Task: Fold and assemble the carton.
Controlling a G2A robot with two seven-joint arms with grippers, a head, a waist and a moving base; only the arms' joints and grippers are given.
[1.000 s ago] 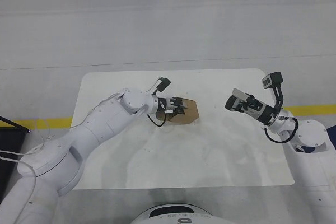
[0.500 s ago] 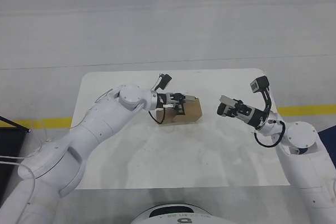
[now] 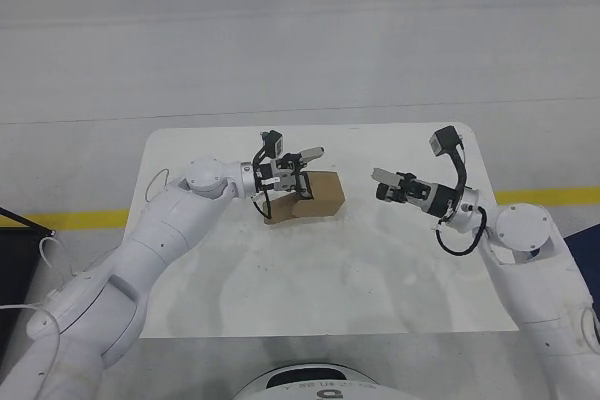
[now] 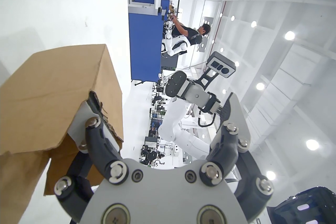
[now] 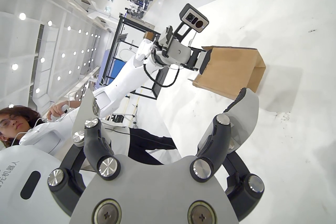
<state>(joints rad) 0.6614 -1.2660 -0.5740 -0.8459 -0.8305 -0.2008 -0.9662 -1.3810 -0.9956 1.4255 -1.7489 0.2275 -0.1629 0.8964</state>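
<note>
Carton (image 3: 318, 196) lies on the table (image 3: 230, 290), toward 12 o'clock from its centre, in the top view. The left gripper (image 3: 302, 172) is at the carton's 10 o'clock end, spread. The right gripper (image 3: 384, 184) is at its 3 o'clock, apart, also spread.

Left wrist view: one finger (image 4: 90, 114) touches the carton's ragged edge; the other is free.

Right wrist view: the right gripper is spread and empty, with the carton beyond it.
</note>
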